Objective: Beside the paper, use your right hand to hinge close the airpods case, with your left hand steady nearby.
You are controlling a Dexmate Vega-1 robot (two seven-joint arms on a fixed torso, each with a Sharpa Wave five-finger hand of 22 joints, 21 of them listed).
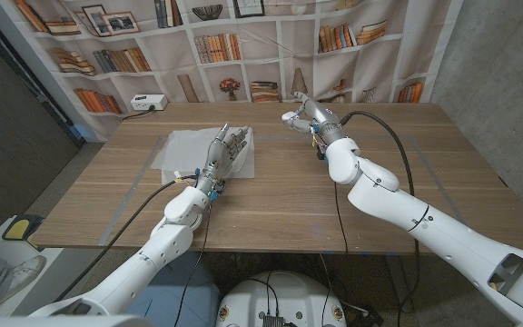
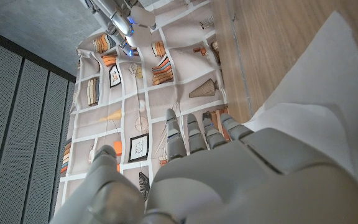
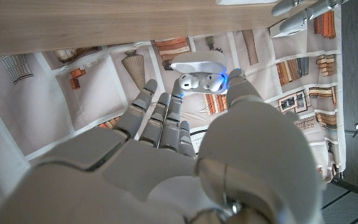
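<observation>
Closing step at the far side of the wooden-plank worktop (image 1: 289, 195). The right robot hand (image 1: 300, 115) is raised above the far part of the worktop, to the right of the crumpled white sheet of paper (image 1: 184, 150) and well apart from it; in the right wrist view this hand (image 3: 185, 149) pinches the small white glossy plastic airpods case (image 3: 199, 73) between thumb and fingertips, the other fingers loosely extended. The case's hinged lid stands open, and two white earbuds are visible seated inside it. The left robot hand (image 1: 228, 150) stands over the right-hand part of the paper, fingers extended and slightly apart, holding nothing; the left wrist view shows the same hand (image 2: 229, 180) with the paper beneath and beside it. To close the case well, the base should probably remain pinched while a free finger swings the lid about its hinge until it meets the base; pressure applied off the hinge axis could twist the smooth case out of so light a pinch. Since the case is held in the air, a slip would likely drop it onto the worktop, so lowering it toward the surface beside the paper first would seem prudent. The left robot hand need only hold its place. The worktop is of pale brown boards with visible grain. Behind it hangs a creased fabric backdrop printed with bookshelves (image 1: 243, 41), a white box-shaped device (image 1: 148, 102) lies at the far left edge, and dark grey walls flank the scene.
</observation>
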